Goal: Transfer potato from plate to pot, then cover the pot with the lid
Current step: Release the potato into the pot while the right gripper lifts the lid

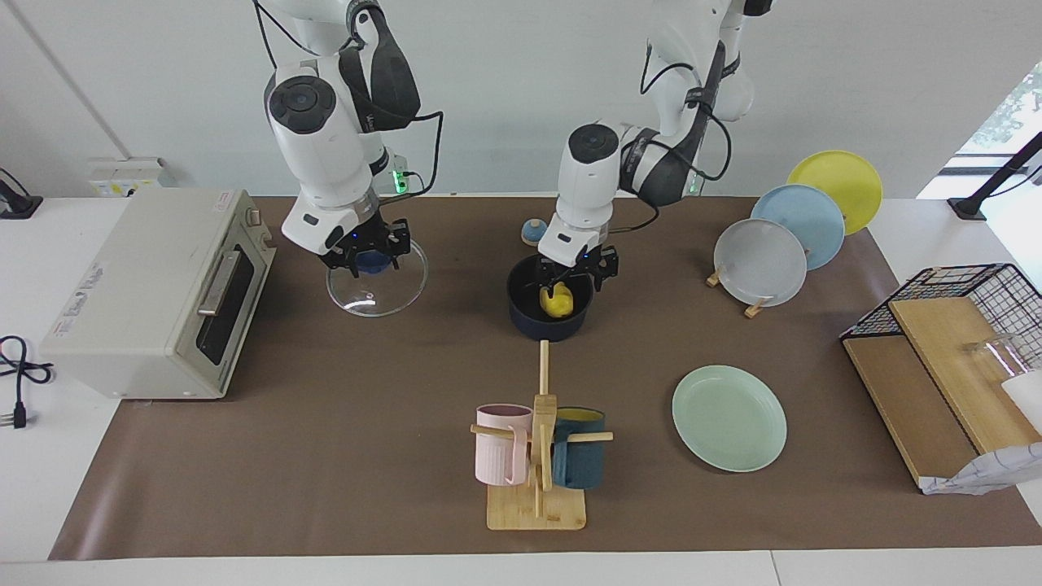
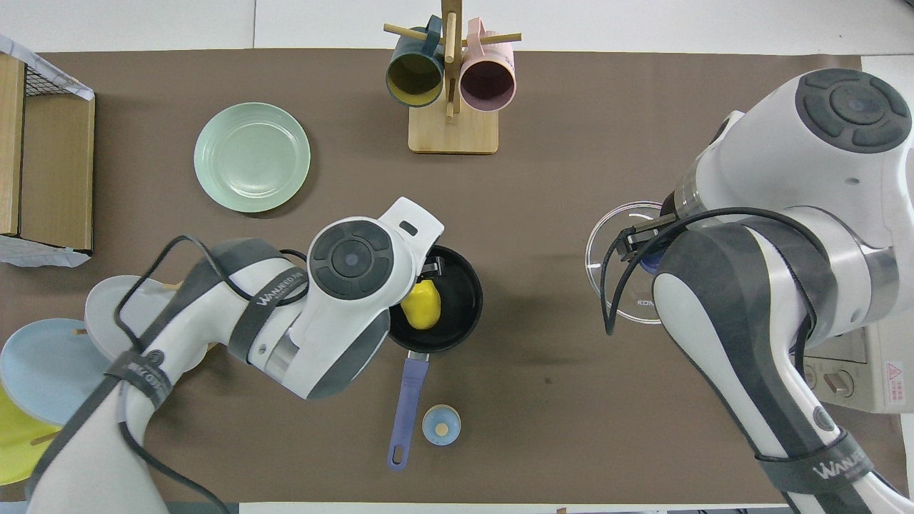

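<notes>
From above, my left arm covers its own pincer [image 1: 580, 273], so I only see it from the front. It also hides part of the pot [image 2: 457, 300] rim. My right arm covers about half of the lid [image 2: 615, 250], and its pincer [image 1: 364, 248] hides part of the knob. I can't tell if the left pincer is touching the potato [image 1: 558, 302]. The picture edge cuts off the yellow plate [image 2: 14, 442].

Pot [image 1: 547, 308] mouth blocked by left gripper [image 1: 575, 278] over potato [image 1: 557, 302]. Mug rack [image 1: 537, 456] stands at its 6 o'clock in facing view; bare mat [image 1: 326, 423] btwn pot & lid [image 1: 378, 281] gives passage.
</notes>
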`<action>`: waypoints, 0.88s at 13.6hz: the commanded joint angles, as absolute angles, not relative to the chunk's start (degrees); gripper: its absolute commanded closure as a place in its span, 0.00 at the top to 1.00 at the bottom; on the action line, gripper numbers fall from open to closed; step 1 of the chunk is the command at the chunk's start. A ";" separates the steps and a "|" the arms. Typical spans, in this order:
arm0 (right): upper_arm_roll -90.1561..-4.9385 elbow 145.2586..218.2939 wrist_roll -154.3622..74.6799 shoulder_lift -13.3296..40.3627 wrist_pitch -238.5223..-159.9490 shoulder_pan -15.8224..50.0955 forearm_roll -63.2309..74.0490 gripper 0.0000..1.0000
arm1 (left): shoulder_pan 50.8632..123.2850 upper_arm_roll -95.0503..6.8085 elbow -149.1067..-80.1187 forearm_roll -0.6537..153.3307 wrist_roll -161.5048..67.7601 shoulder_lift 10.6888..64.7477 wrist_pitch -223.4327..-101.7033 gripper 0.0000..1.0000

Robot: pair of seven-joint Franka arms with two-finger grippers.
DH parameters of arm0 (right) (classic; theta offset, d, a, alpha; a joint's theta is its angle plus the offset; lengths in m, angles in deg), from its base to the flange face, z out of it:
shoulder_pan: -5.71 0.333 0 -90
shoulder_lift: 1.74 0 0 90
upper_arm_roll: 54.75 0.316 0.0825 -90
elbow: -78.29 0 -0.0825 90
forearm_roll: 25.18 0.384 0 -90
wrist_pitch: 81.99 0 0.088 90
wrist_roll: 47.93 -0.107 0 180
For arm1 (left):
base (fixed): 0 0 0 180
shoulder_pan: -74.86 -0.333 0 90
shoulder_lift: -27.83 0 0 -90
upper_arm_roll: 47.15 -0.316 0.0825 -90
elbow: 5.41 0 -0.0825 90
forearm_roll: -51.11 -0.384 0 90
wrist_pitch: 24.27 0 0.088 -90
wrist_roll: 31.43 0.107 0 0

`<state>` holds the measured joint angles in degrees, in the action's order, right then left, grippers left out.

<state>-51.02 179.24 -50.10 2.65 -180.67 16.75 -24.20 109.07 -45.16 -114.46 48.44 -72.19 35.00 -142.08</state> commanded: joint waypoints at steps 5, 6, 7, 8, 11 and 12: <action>-50.62 176.47 -65.65 3.62 -183.33 25.91 -23.51 0.00 | 92.47 -45.57 -101.69 51.64 -50.98 25.81 -120.73 1.00; -50.62 174.90 -68.99 4.32 -183.07 28.28 -23.51 0.00 | 89.22 -45.57 -98.78 52.86 -46.68 25.81 -117.64 1.00; -50.62 172.79 -73.28 5.98 -183.06 31.26 -23.60 0.00 | 86.40 -45.57 -96.93 53.05 -42.81 25.81 -115.35 1.00; -50.62 169.64 -77.77 8.43 -182.80 33.64 -23.77 0.00 | 84.11 -45.57 -96.30 53.05 -39.55 25.81 -114.28 1.00; -50.62 164.78 -87.19 13.19 -184.46 38.83 -23.77 0.00 | 79.70 -45.39 -96.47 53.05 -33.11 25.20 -113.31 1.00; -50.62 164.69 -88.78 14.25 -185.43 41.63 -24.30 0.00 | 79.60 -45.48 -96.30 53.05 -33.10 25.20 -113.22 1.00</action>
